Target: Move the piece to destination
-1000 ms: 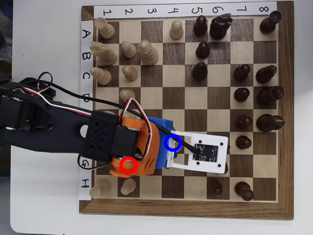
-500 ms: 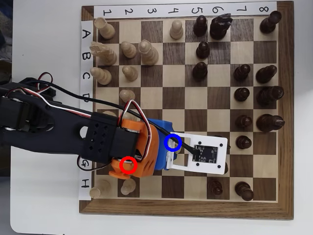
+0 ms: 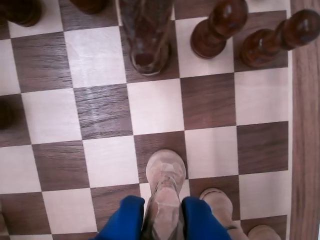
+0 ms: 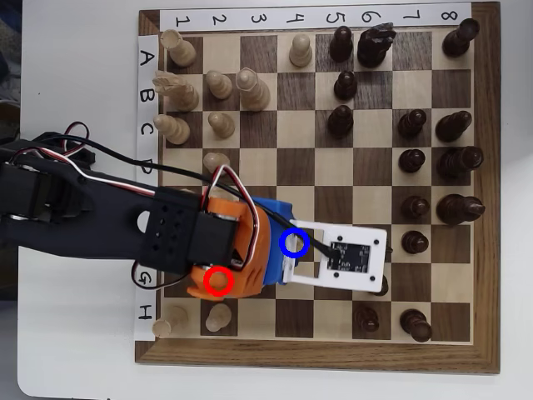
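Between the blue fingers [image 3: 125, 220] of the claw [image 3: 163, 220], the piece [image 3: 165, 195] sits pinched over the chessboard [image 3: 105, 110].

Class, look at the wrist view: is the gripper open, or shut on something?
Shut on the piece: the gripper's blue fingers press both its sides.

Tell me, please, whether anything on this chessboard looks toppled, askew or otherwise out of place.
Nothing looks toppled, spilled or damaged on the chessboard. The only one not standing free is the piece, clamped between the blue fingers of the tool in the wrist view. Whether it is lifted off its square cannot be told.
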`<state>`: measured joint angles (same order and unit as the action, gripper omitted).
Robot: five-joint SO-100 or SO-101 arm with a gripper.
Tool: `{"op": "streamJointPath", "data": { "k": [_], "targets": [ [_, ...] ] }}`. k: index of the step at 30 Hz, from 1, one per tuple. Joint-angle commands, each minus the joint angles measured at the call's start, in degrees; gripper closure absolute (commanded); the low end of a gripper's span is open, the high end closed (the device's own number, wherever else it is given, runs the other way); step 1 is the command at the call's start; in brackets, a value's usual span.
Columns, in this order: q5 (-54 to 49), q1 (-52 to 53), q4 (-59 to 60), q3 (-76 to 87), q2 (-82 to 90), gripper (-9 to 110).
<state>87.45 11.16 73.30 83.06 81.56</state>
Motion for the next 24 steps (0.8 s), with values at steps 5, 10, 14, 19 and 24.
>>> {"op": "streamJointPath", "data": {
  "k": [5, 10, 14, 19, 24],
  "targets": [
    [1.85, -2.55, 0.53, -12.22, 4.57, 101],
    [1.76, -1.58, -0.88, -12.39, 3.60, 101],
    [1.49, -0.88, -1.14, -12.48, 2.99, 101],
    [1.14, -0.97, -1.05, -12.30, 2.46, 101],
    [0.62, -1.05, -2.20, -10.28, 2.29, 101]
  ]
}}
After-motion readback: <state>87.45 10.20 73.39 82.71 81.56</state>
